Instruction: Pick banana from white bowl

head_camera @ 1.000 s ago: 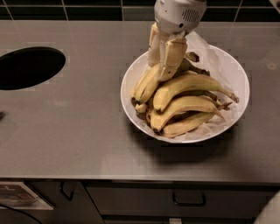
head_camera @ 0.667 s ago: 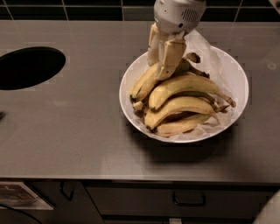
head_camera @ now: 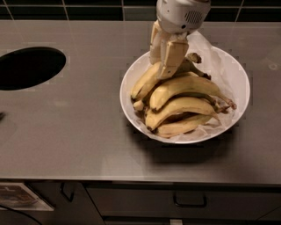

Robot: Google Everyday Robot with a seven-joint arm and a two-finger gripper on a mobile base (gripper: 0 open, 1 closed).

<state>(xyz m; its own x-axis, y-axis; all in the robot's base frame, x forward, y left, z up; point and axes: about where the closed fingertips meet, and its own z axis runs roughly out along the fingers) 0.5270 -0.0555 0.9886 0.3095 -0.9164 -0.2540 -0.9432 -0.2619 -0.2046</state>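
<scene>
The step in hand, as we judge it, is the lift itself, since the gripper (head_camera: pixel 161 69) is down in the white bowl (head_camera: pixel 243 92) at about its 11 o'clock side, with its jaws closed on either side of the banana (head_camera: pixel 142 83), as far as we can make out, gripping it around its upper half. That banana lies along the 9 to 10 o'clock side of the bowl, with its blunt tip toward 7 o'clock and its dark, knobby stem (head_camera: pixel 193 57) toward 1 o'clock. It leans on the other bananas (head_camera: pixel 184 105), which are stacked across the middle. To do this well, we would keep the grip firm but not crushing and raise straight up. The hold sits nearer the stem than the middle, so we expect the free end to droop and swing. A slow vertical lift should let that end slide off its neighbours without dragging them, or the crinkled paper lining (head_camera: pixel 219 61), over the rim. We would clear the rim before moving sideways, and we would watch that the bowl itself does not shift on the desk (head_camera: pixel 79 132). The arm comes in from 12 o'clock, with its pale wrist housing (head_camera: pixel 182 13) above the bowl's far edge and the jaws pointing steeply down and slightly toward 7 o'clock. A dark round opening (head_camera: pixel 28 68) lies well apart at 9 o'clock.
</scene>
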